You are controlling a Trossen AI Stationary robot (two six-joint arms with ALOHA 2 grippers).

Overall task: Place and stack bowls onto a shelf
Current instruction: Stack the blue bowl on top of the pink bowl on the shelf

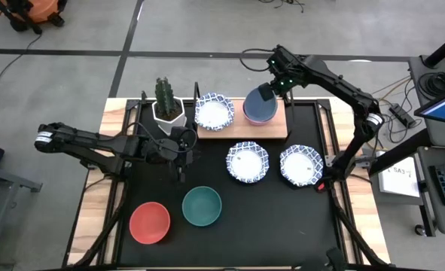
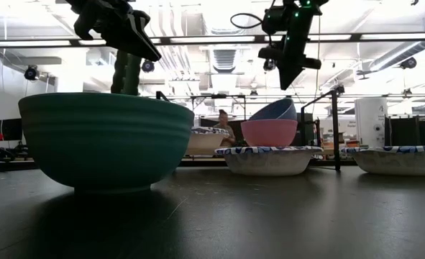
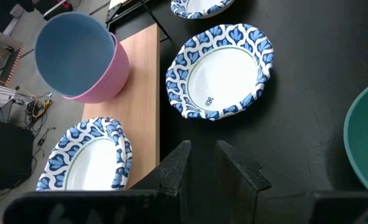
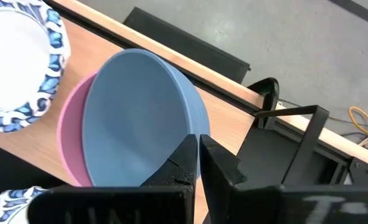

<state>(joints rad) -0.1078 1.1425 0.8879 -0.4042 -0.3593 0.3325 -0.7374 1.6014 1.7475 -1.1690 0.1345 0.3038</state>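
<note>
Black mat: covers the bench (image 1: 102, 218) top; carries every loose bowl.
Wooden shelf (image 1: 275, 129): light-brown board at the mat's far edge, thin black posts at its corners.
Cactus pot (image 1: 169, 113): white, faceted, just beside the shelf's left end.
Patterned bowls: three, white with blue rims; one (image 1: 214, 111) on the shelf's left half, two (image 1: 247, 162) (image 1: 301, 165) on the mat in front of the shelf.
Pink bowl (image 1: 254, 117): on the shelf's right half.
Blue bowl (image 1: 262, 104): tilted inside the pink one, not yet seated flat.
Green bowl (image 1: 202, 206): on the mat, near side.
Red bowl (image 1: 149, 223): beside the green one, to its left.
Right hand (image 4: 198, 144): fingers pressed together, above the blue bowl's rim; whether it pinches the rim cannot be told.
Left hand (image 3: 202, 153): fingers slightly parted, holding nothing, over the mat in front of the cactus pot.
Handling: bowls look light, stiff, smooth; likely best pinched at the rim wall. The tilted stack may slip.
</note>
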